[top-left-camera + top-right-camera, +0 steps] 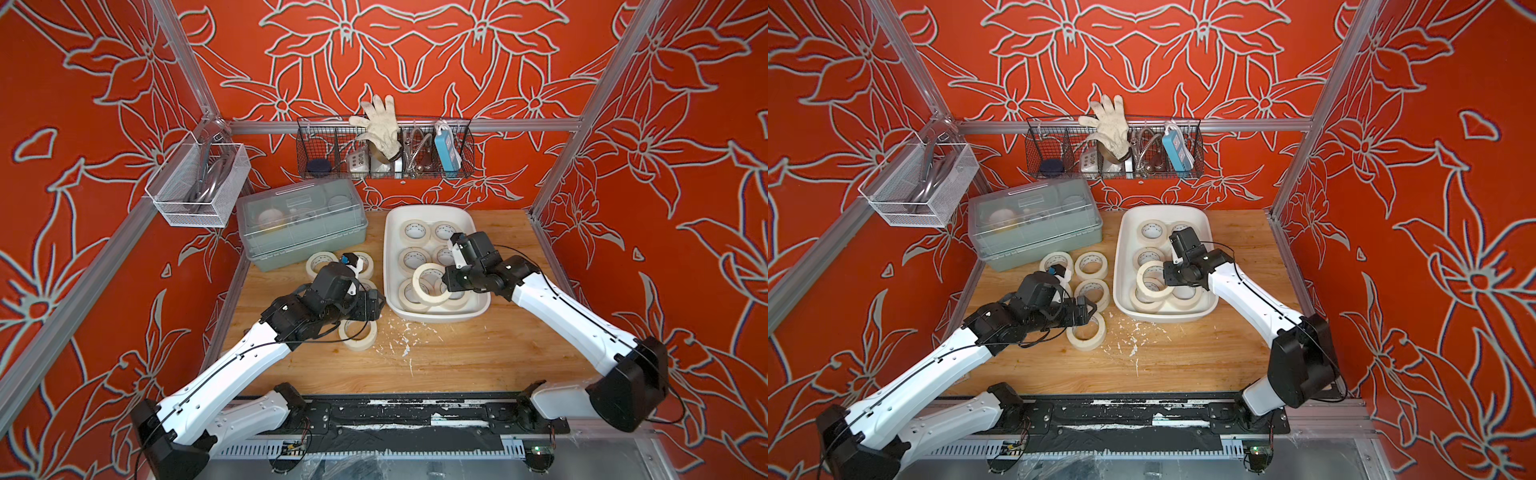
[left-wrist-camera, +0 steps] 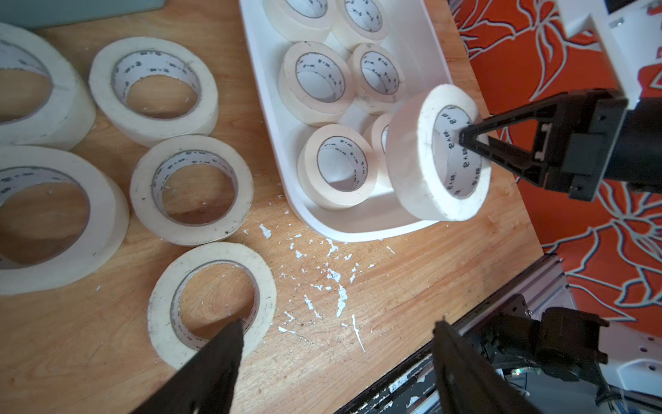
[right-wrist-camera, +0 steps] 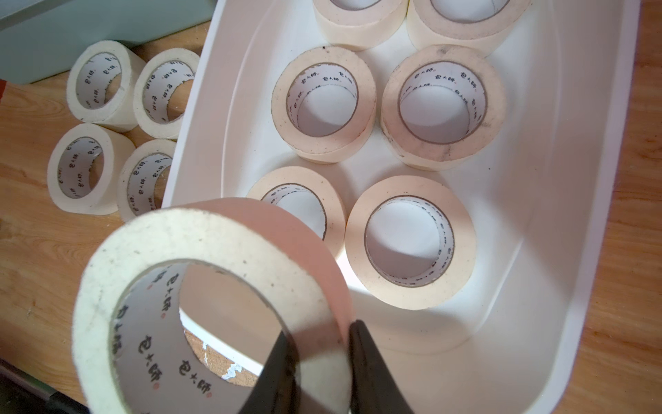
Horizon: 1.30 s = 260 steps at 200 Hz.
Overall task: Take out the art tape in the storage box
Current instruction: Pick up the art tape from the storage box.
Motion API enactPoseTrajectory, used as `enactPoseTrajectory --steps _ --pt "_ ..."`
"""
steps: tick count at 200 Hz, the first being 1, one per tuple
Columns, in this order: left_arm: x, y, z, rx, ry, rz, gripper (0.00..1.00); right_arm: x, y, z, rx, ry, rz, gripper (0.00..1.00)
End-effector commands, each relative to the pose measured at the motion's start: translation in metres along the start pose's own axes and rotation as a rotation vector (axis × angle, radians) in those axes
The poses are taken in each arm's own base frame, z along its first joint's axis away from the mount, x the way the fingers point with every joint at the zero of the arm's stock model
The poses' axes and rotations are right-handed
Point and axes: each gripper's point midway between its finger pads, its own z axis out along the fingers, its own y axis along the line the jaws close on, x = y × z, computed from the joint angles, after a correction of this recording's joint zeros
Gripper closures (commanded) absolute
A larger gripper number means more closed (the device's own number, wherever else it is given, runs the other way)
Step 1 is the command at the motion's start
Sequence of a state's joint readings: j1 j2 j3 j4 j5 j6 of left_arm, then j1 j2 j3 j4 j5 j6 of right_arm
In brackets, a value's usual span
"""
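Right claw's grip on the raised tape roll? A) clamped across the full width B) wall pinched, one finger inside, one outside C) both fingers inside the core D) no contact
B: in the right wrist view the right claw straddles the wall of the tape roll, one finger in the core, above the storage box.

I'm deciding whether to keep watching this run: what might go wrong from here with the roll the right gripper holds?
The right gripper pinches just one wall of the lifted roll, which hangs tilted over the storage box; it may slip and drop back in. The left gripper hovers beside the box, where table rolls lie, so the grippers may collide.
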<state>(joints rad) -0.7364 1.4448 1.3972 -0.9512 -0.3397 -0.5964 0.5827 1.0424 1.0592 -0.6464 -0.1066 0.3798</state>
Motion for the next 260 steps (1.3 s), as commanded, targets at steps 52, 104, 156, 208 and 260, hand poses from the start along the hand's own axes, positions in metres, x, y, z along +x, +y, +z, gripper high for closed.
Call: enactPoseTrajectory --steps 52,104,156,208,260 --pt "0.047 0.061 0.004 -0.022 -0.019 -0.204 1.0 0.007 -0.003 0.014 -0.005 0.016 0.035 0.39" --pt "0.095 0.072 0.033 -0.007 0.044 -0.211 1.0 0.009 -0.003 0.021 -0.015 0.029 0.047 0.39" --pt "0.126 0.074 0.079 0.01 0.092 -0.229 1.0 0.014 -0.002 0.027 -0.026 0.047 0.057 0.39" --pt "0.13 0.078 0.101 -0.03 0.099 -0.232 1.0 0.02 -0.003 0.032 -0.034 0.07 0.062 0.39" --pt "0.124 0.09 0.106 -0.077 0.09 -0.264 0.91 0.022 -0.004 0.036 -0.034 0.078 0.067 0.39"
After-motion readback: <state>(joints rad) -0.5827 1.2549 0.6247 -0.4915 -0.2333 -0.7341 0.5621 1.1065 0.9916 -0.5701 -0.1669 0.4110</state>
